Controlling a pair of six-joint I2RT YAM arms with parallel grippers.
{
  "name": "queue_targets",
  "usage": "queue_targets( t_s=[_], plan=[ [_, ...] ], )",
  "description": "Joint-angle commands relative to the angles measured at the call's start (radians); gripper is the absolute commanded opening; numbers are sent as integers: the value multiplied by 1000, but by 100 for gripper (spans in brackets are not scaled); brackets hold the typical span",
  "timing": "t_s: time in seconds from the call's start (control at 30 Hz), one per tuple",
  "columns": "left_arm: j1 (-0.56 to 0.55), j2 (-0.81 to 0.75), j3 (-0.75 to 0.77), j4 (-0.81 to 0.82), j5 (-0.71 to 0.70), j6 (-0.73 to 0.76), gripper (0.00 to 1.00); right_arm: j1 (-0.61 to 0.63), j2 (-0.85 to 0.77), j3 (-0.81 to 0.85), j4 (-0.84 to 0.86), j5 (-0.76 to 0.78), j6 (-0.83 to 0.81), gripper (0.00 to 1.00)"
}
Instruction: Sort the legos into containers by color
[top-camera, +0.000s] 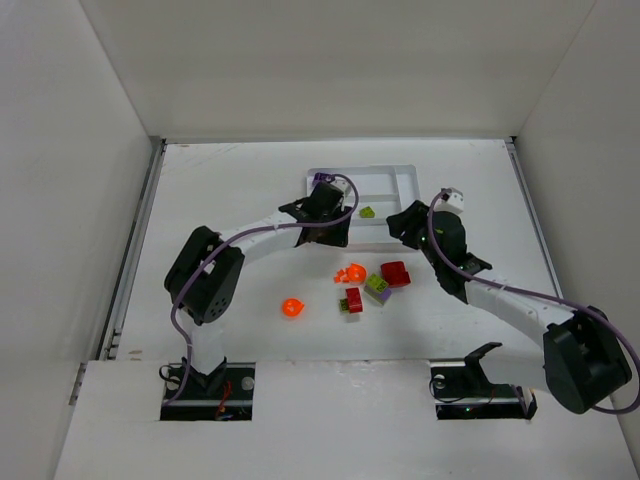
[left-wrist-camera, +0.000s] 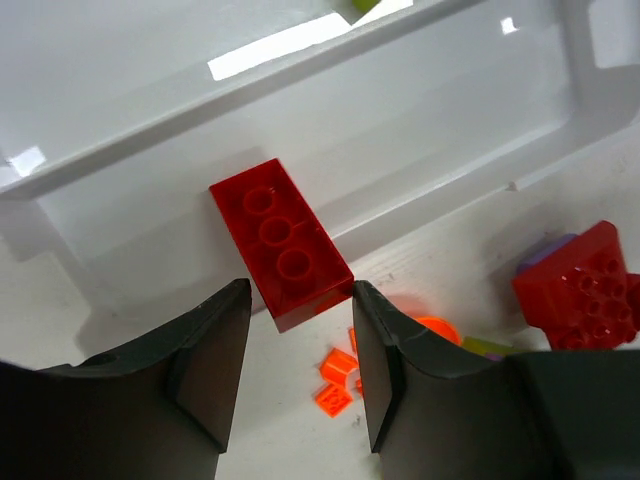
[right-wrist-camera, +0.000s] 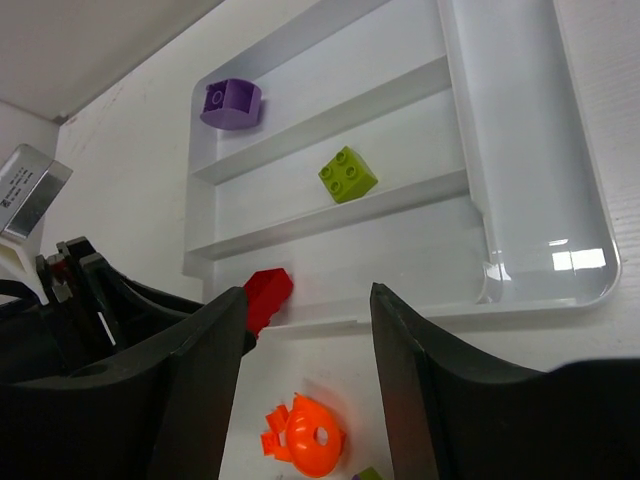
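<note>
Legos (top-camera: 377, 288) are partly sorted: the tray (right-wrist-camera: 520, 150) has a purple piece (right-wrist-camera: 231, 103), lime brick (right-wrist-camera: 348, 174) and red brick (left-wrist-camera: 282, 243) in separate slots, with left jaws straddling the red brick (grip cannot be told), right jaws open and empty, and several pieces loose on the worktop (top-camera: 220, 180).

Left gripper (left-wrist-camera: 300, 300) and right gripper (right-wrist-camera: 306, 298) reach forward (jaws parted).
</note>
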Motion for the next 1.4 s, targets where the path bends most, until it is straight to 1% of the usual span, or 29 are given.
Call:
queue_targets(
  t_s=[0.0,0.07,0.2,0.27,0.37,0.4,0.47,0.53,0.57,0.6,0.67,0.7,0.77,0.8,0.83,0.87,0.9,0.97,1.07,1.17,1.27,1.37],
  plan=[
    [12,-26,28,-19,-100,34,43,2,-1,14,60,-2,1,60],
    [11,-44,18,-10,-159,40,45,5,4,17,60,-6,-2,60],
    [3,-101,-12,20,-277,41,54,21,-2,23,60,-7,-20,59],
    [0,-149,-47,54,-309,32,55,33,-5,29,52,-10,-40,57],
    [2,-254,-142,140,-328,2,58,60,-4,40,47,-10,-59,52],
    [5,-280,-167,164,-323,-11,58,70,-1,46,47,-12,-66,50],
    [14,-359,-245,218,-316,-52,58,102,10,63,38,-12,-86,41],
    [23,-422,-311,241,-312,-92,53,136,19,86,17,-13,-112,33],
    [25,-454,-345,249,-312,-115,48,155,25,100,1,-16,-126,29],
    [26,-484,-382,258,-312,-135,41,178,34,120,-20,-24,-143,26],
    [28,-553,-466,283,-318,-172,26,228,59,158,-67,-51,-164,22],
    [28,-590,-510,299,-320,-196,22,267,76,169,-81,-65,-164,22],
    [40,-661,-595,315,-322,-241,19,333,105,180,-92,-61,-152,22],
    [47,-695,-635,323,-323,-262,19,367,122,186,-97,-56,-140,24],
    [58,-728,-672,330,-323,-279,19,398,137,192,-97,-55,-131,28],
    [72,-759,-707,338,-326,-296,19,430,157,201,-100,-53,-125,35],
    [89,-790,-741,349,-331,-313,20,467,185,215,-103,-53,-121,46],
    [130,-839,-800,367,-334,-343,21,527,240,238,-112,-47,-115,60],
    [208,-911,-883,395,-320,-385,25,596,341,273,-127,-26,-112,68],
    [268,-966,-949,431,-311,-405,27,645,421,316,-155,-10,-100,71],
    [314,-1018,-1000,462,-299,-410,30,695,461,345,-170,7,-101,81],
    [344,-1049,-1031,487,-283,-411,31,712,496,379,-196,16,-105,89]
  ],
)
